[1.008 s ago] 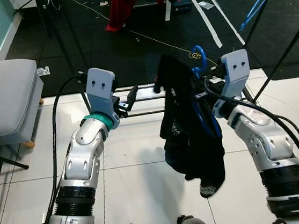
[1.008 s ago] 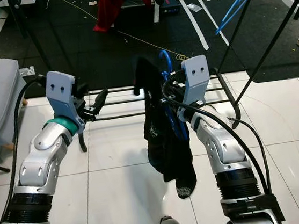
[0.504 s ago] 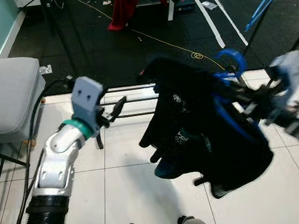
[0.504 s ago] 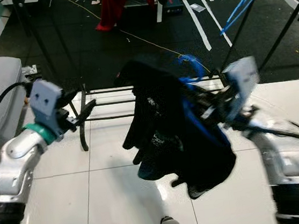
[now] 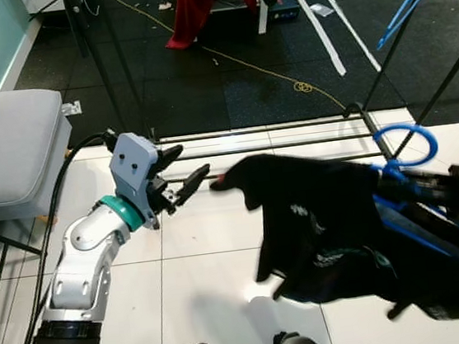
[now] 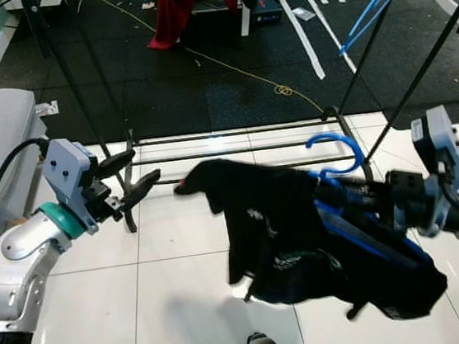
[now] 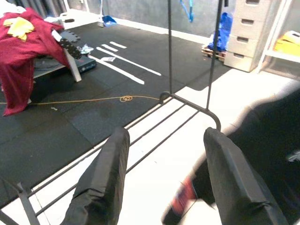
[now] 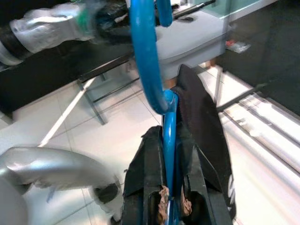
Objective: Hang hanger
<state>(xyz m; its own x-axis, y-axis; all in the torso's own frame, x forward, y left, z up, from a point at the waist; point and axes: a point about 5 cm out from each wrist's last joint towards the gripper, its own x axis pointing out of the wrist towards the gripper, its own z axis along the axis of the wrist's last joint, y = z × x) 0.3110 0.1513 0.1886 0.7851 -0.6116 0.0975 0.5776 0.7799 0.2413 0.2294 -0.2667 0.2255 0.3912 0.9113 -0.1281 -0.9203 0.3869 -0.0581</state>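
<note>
A blue plastic hanger (image 6: 335, 150) carries a black garment (image 6: 290, 231) that flares out sideways over the white tiles. My right gripper (image 6: 375, 194), low at the right, is shut on the hanger's neck; the right wrist view has its fingertips (image 8: 157, 202) clamped on the blue hanger (image 8: 145, 56), with the garment (image 8: 201, 122) draped beside it. My left gripper (image 5: 186, 167) stands open at the left, holding nothing, and points toward the garment's sleeve. The black clothes rack (image 5: 266, 130) stands just beyond, its uprights (image 5: 414, 43) rising at the right.
Another blue hanger (image 6: 368, 5) hangs on the rack at the upper right. At the far left is a grey padded bench (image 5: 3, 148). A red garment (image 5: 202, 1), a yellow cord (image 5: 284, 70) and clutter lie on the black mat behind.
My right arm has swung out to the right with the hanger, flinging the black garment sideways. My left gripper has drifted a little left, still open.
</note>
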